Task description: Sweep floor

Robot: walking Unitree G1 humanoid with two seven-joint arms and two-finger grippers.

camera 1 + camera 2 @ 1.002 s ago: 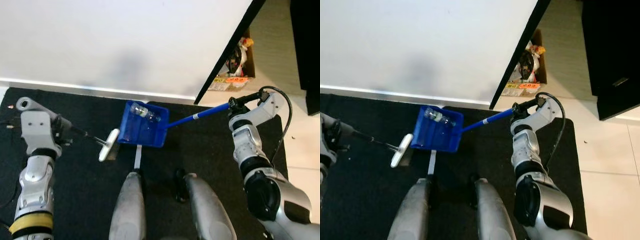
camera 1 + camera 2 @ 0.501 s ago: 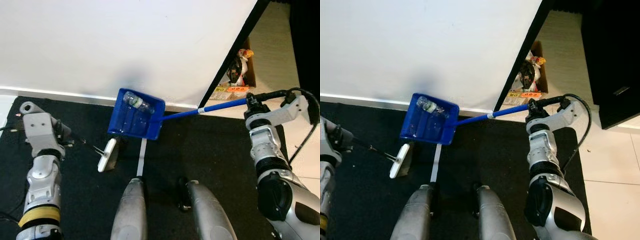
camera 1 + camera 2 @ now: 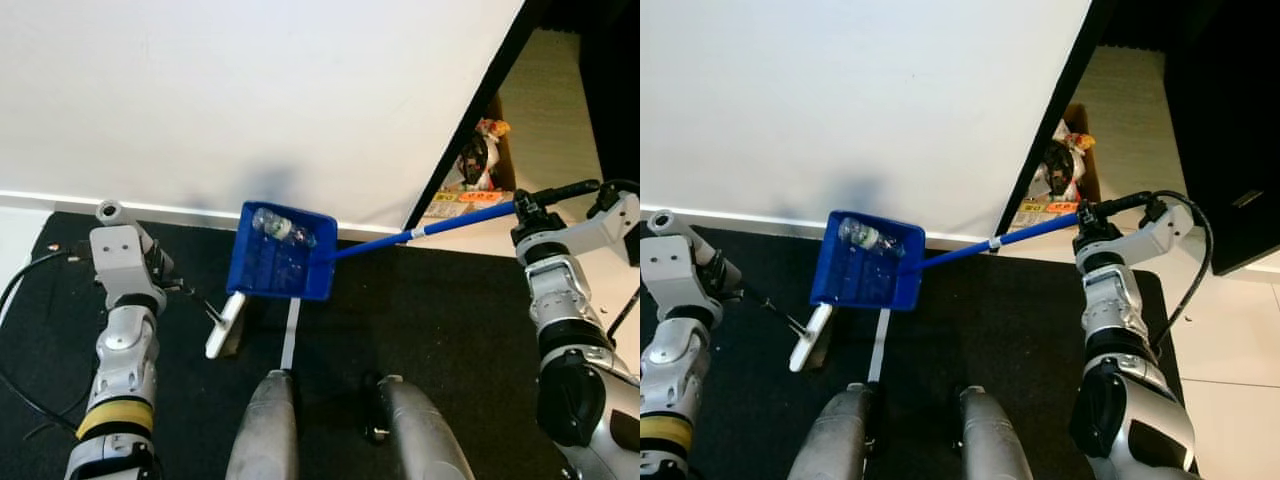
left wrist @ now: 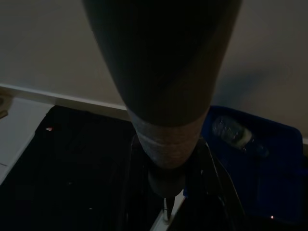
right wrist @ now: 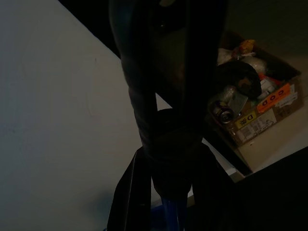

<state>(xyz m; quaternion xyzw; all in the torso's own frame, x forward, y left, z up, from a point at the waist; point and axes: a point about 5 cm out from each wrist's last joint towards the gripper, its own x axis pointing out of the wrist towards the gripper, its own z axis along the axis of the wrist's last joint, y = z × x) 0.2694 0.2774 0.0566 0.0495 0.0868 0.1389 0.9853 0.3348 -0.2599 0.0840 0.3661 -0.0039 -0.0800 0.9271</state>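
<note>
Right gripper [image 3: 527,207] clamped on the far end of the blue dustpan handle [image 3: 420,234], black fingers [image 5: 144,120] closed tight around the shaft, as seen along them in the right wrist view. Beyond those fingertips, down the handle, blue dustpan [image 3: 279,265] raised off the black mat [image 3: 450,330] and tilted, just in front of the white wall [image 3: 250,90]. Inside the pan, at the edge nearest the wall, a clear plastic bottle [image 3: 272,224] lying on its side, also visible in the left wrist view [image 4: 233,134]. Left gripper [image 3: 165,285] closed on the thick grey handle of the small brush [image 3: 225,326], fingers together around it; white brush head out past the fingertips, low over the mat, just beside the near corner of the dustpan, contact between the two impossible to tell. White strip [image 3: 290,335] on the mat, running from under the pan toward the robot's legs [image 3: 262,430]. Off to the outer side of the right fingers, past the dark wall edge, an open cardboard box [image 3: 1065,185] full of mixed rubbish on the pale floor.
</note>
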